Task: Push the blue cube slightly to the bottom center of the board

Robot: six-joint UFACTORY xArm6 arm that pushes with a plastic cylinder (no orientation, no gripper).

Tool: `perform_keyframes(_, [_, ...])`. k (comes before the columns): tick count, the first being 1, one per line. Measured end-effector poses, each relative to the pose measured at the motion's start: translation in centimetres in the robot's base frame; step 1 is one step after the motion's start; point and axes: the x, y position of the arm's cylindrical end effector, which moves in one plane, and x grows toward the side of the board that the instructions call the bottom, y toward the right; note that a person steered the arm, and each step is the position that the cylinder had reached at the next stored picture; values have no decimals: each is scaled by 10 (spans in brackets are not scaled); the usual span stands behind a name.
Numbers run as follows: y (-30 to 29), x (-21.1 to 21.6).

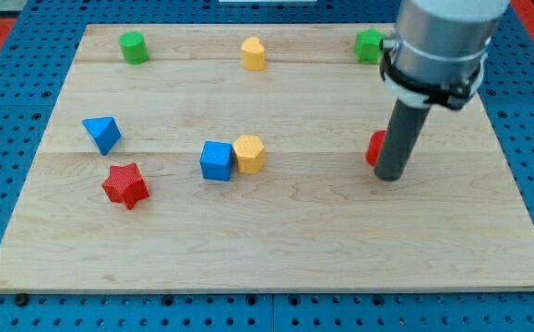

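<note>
The blue cube (216, 160) sits left of the board's centre, touching a yellow hexagonal block (249, 153) on its right. My tip (390, 176) is on the board at the view's right, far to the right of the blue cube. A red block (374, 148) is right behind the rod, mostly hidden by it.
A blue triangular block (102, 134) and a red star (124, 184) lie at the left. A green cylinder (135, 47), a yellow heart-like block (253, 53) and a green block (370, 45) stand along the top edge. The wooden board (276, 249) lies on a blue pegboard.
</note>
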Motion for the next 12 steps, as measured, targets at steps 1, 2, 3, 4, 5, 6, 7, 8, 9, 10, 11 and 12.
perform_keyframes(1, [2, -30])
perform_keyframes(2, [24, -26])
perform_keyframes(3, [27, -11])
perform_keyframes(4, [26, -11])
perform_keyframes(5, [26, -11])
perform_keyframes(6, [25, 0])
perform_keyframes(7, [-9, 20])
perform_keyframes(8, [-63, 18])
perform_keyframes(9, [-94, -26])
perform_keyframes(10, [-138, -63])
perform_keyframes(11, [-199, -59])
perform_keyframes(12, [-241, -50])
